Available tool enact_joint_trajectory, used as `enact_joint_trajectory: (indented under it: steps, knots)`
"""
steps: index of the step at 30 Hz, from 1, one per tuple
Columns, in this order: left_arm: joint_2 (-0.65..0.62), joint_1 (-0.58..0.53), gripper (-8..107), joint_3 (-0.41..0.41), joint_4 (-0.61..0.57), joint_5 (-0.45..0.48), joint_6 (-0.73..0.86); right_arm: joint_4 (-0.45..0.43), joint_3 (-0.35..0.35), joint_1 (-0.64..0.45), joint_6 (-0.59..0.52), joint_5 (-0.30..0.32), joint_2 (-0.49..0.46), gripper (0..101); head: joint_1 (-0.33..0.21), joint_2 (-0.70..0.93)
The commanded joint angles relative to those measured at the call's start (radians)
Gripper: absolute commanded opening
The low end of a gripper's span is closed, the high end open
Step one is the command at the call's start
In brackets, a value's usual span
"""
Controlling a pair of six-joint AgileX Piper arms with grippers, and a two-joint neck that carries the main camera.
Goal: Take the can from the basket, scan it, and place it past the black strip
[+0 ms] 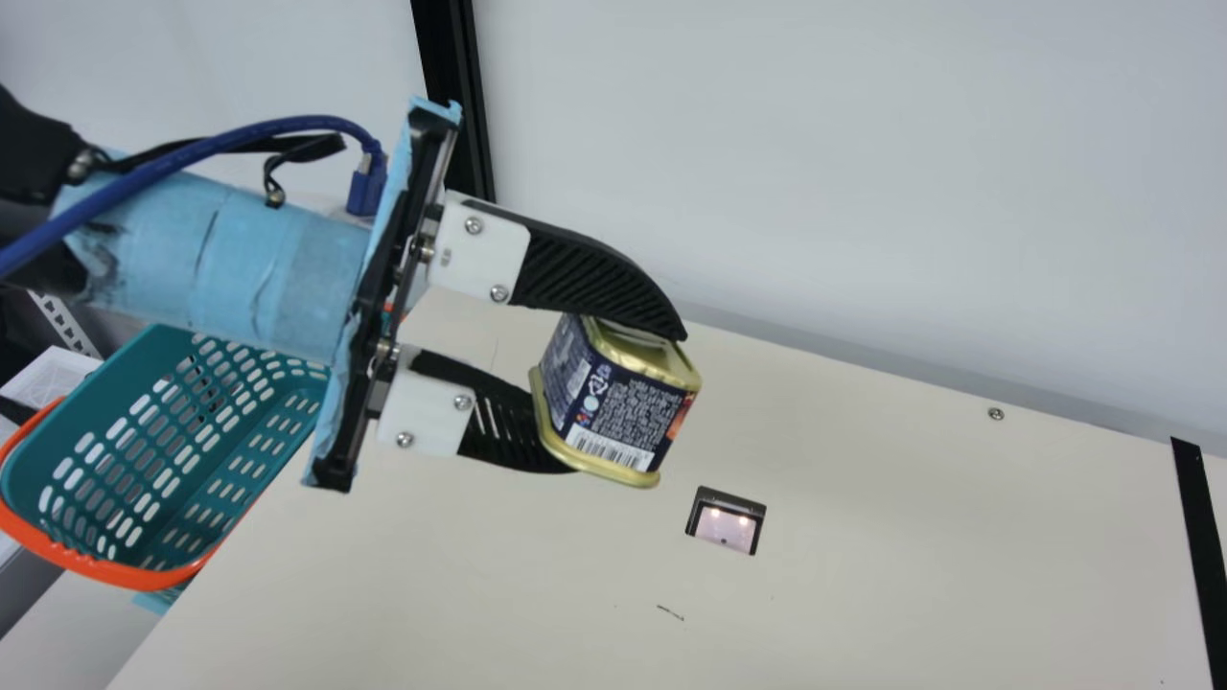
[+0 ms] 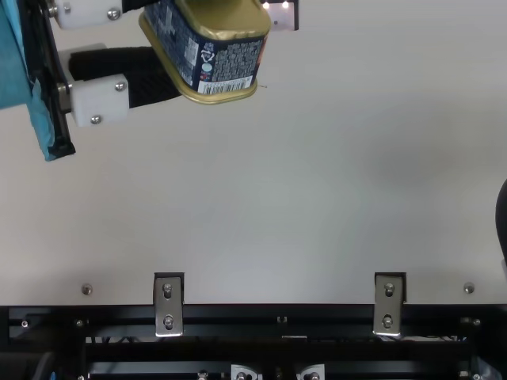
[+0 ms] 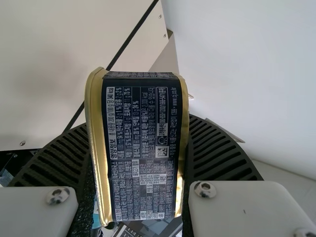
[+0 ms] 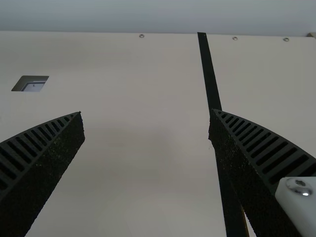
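Left gripper (image 1: 628, 402), mine: one, ribbed fingers closed on the can. Can (image 1: 623, 402): one, gold-rimmed, dark label, tilted, above the table (image 1: 891, 594), on the basket's side of the lit scanner (image 1: 726, 530). Basket (image 1: 144, 450): teal, orange handle. Right gripper (image 4: 146, 112), mine: fingers wide apart, nothing between. Black strip (image 1: 1200, 546): one, well apart from the can.

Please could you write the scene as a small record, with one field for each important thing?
can: held above the table, barcode side visible
left claw: shut on the can
right claw: open, nothing between its fingers
scanner window: lit, set in the table
basket: teal, orange handle
black strip: on the table, can not past it
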Motion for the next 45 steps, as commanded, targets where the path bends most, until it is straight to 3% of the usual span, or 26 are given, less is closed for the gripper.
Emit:
enact_joint_trajectory:
  steps: [1,11,18,33,45]
  knots:
    - [0.000,0.000,10,0.000,0.000,0.000,0.000,0.000,0.000,0.000,0.000,0.000,0.000,101,-0.029,0.024]
    - [0.002,0.003,10,0.005,-0.003,0.000,0.008,0.000,0.000,0.000,0.000,0.000,0.000,101,-0.029,0.024]
    - [-0.020,-0.052,10,0.000,0.127,-0.122,0.049,0.000,0.000,0.000,0.000,0.000,0.000,101,-0.029,0.024]
    - [-0.016,-0.340,10,0.021,0.690,-0.561,0.018,0.000,0.000,0.000,0.000,0.000,0.000,101,-0.029,0.024]
    - [0.074,-0.520,10,0.041,1.099,-0.781,-0.158,0.000,0.000,0.000,0.000,0.000,0.000,101,-0.029,0.024]
